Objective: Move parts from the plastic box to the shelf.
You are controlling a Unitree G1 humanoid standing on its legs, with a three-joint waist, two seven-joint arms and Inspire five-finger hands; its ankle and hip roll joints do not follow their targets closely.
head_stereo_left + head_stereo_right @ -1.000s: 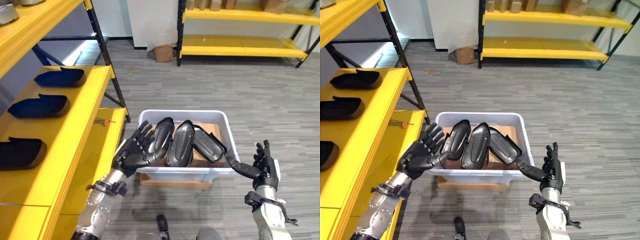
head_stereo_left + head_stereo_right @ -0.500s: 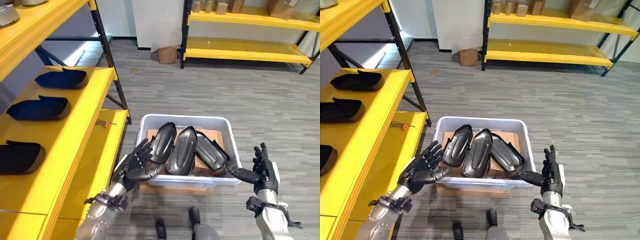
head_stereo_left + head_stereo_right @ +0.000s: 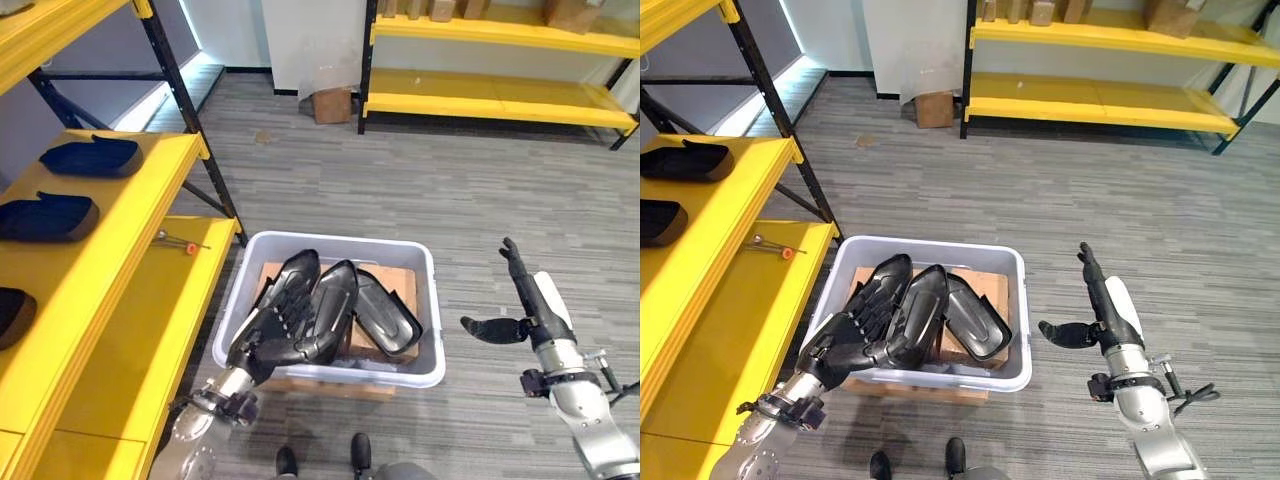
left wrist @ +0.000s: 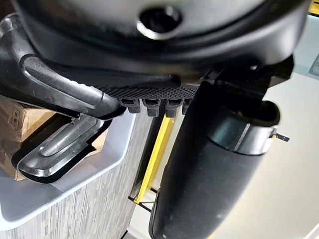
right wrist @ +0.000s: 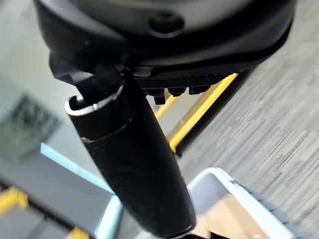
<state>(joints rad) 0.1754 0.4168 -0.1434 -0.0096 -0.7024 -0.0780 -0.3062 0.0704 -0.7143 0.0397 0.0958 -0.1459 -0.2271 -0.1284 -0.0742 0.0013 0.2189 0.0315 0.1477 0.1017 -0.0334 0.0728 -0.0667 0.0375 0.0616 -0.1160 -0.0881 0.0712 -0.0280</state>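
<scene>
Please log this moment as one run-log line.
left hand: over black moulded parts in grey plastic box | right hand: open, beside box | yellow shelf: left

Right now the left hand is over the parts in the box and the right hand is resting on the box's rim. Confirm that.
Not quite. The right hand is not on the rim: in the left eye view it hangs open over the floor, apart from the box. The rest holds: the left hand is over the parts in the box.
</scene>
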